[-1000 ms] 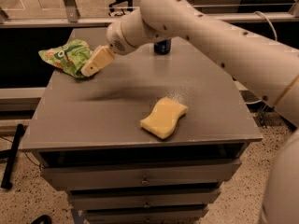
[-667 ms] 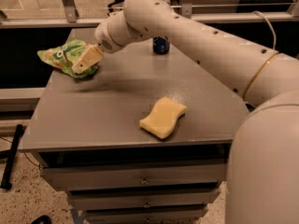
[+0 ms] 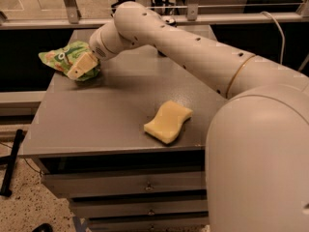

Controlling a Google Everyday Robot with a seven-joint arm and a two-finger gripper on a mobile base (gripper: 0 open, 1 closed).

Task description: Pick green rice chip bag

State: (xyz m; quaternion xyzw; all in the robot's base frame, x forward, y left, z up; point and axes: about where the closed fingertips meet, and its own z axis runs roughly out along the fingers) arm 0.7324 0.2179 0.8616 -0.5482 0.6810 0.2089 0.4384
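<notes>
The green rice chip bag [image 3: 62, 58] is a crumpled bright green foil bag with white lettering. It lies at the far left edge of the grey table [image 3: 111, 115]. My gripper [image 3: 78, 67] reaches over from the right and rests on the bag's right part, its cream-coloured fingers [image 3: 83, 64] lying against the foil. The arm covers part of the bag.
A yellow sponge [image 3: 167, 122] lies on the table near the front right. The table has drawers [image 3: 145, 183] below its front edge. A railing [image 3: 193, 19] and a dark gap run behind the table. My arm's large white body fills the right side.
The gripper has moved left and down, from just right of the bag onto the bag. The view has stayed the same as the arm extended. The sponge has stayed in place.
</notes>
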